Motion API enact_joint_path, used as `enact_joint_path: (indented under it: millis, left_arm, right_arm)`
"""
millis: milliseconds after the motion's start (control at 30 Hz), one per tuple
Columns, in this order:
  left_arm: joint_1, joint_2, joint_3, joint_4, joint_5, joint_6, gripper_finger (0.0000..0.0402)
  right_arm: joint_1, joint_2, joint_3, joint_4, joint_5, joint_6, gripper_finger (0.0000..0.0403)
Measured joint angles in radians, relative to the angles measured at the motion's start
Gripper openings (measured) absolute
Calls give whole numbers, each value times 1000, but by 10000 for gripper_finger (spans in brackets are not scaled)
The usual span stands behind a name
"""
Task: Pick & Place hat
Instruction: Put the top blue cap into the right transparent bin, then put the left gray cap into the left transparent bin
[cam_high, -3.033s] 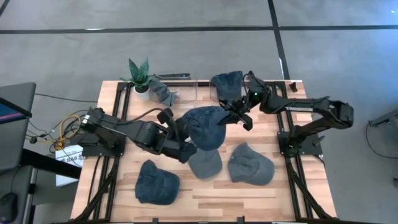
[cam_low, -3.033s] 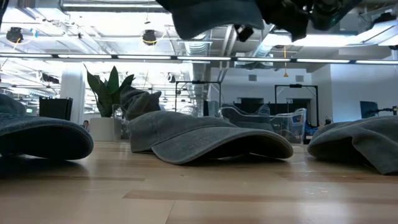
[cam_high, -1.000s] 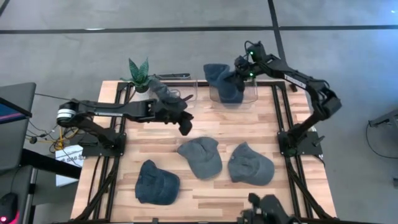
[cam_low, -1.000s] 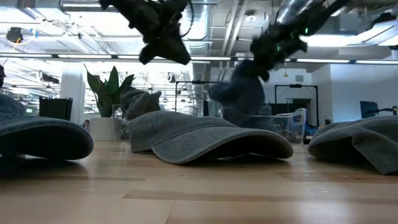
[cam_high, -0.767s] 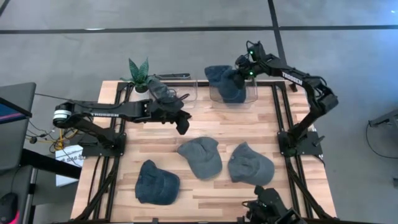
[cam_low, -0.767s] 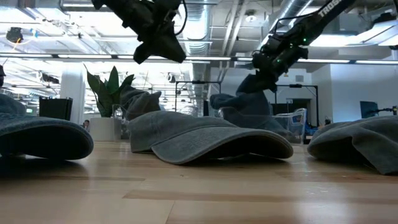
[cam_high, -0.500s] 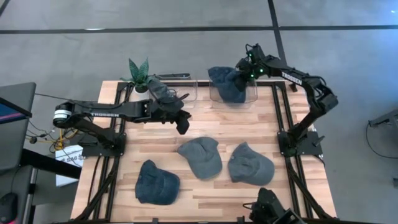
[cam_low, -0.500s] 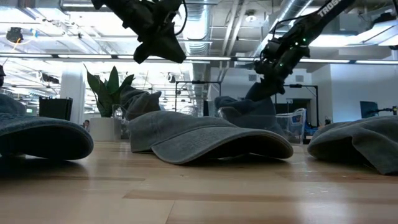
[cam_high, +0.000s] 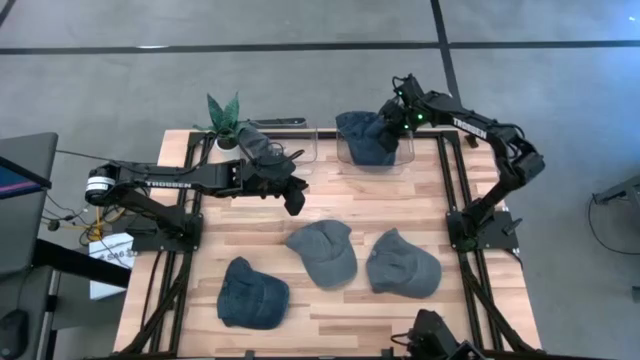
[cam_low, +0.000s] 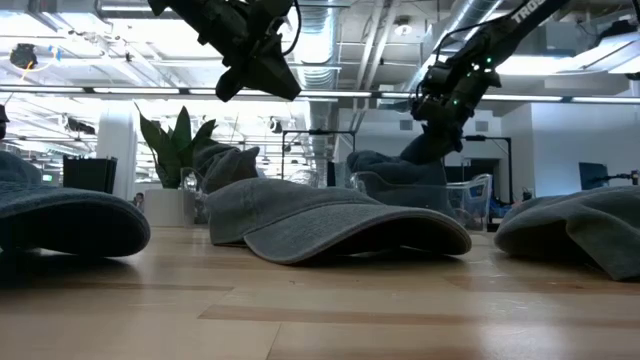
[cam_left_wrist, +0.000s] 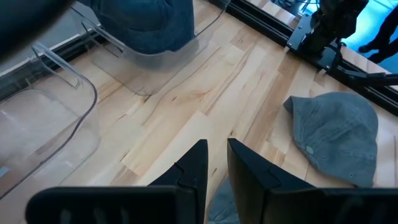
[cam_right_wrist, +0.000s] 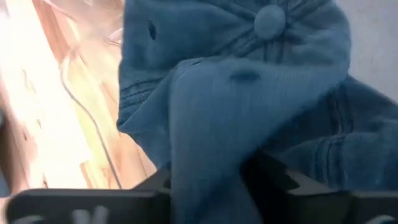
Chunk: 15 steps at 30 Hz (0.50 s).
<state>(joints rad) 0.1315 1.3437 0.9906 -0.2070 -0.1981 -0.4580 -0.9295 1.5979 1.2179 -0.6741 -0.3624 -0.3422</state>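
Observation:
The dark blue denim hat (cam_high: 366, 138) lies in the clear bin (cam_high: 345, 158) at the table's far edge, and my right gripper (cam_high: 394, 126) is opening on it from above. In the low view the hat (cam_low: 395, 172) is slumped inside the bin below that gripper (cam_low: 438, 118). My left gripper (cam_high: 294, 198) hangs shut and empty above the table's middle left, high in the low view (cam_low: 258, 68). Three more hats rest crown up on the wood: a grey one (cam_high: 323, 251), a grey one (cam_high: 402, 264) and a blue one (cam_high: 252, 293). My right gripper is letting go of a bunched fold of the hat's denim (cam_right_wrist: 205, 155) between its two fingers (cam_right_wrist: 277, 180), coming from above and pointing down. The crown with its button (cam_right_wrist: 272, 18) sags beyond the fingers. The hat's lower part rests in the bin (cam_low: 470, 195).
A second clear bin (cam_high: 292, 143) stands left of the first with a grey cloth hat (cam_high: 262, 150) at its left end. A potted plant (cam_high: 224, 118) stands at the far left corner. Bare wood (cam_high: 360, 200) lies between the bins and the near hats.
My right gripper has come down and shifted slightly toward the table's right over the bin, now letting go of the hat. The hat, which hung below the fingers, has sunk into the bin and slumped there. My left gripper came down and moved toward the table's far edge, then kept still.

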Motion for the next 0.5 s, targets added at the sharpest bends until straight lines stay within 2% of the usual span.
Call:
enact_joint_path:
  millis: [133,300,500]
  left_arm:
    - [-1,0,0,0,-7,-3,60]
    - [-1,0,0,0,-7,-11,93]
    - [-1,0,0,0,-5,-88,158]
  right_arm:
    - [-1,-71,0,1,0,1,176]
    - [-9,-204,0,2,-1,23,242]
    - [4,-370,0,-1,-2,96,269]
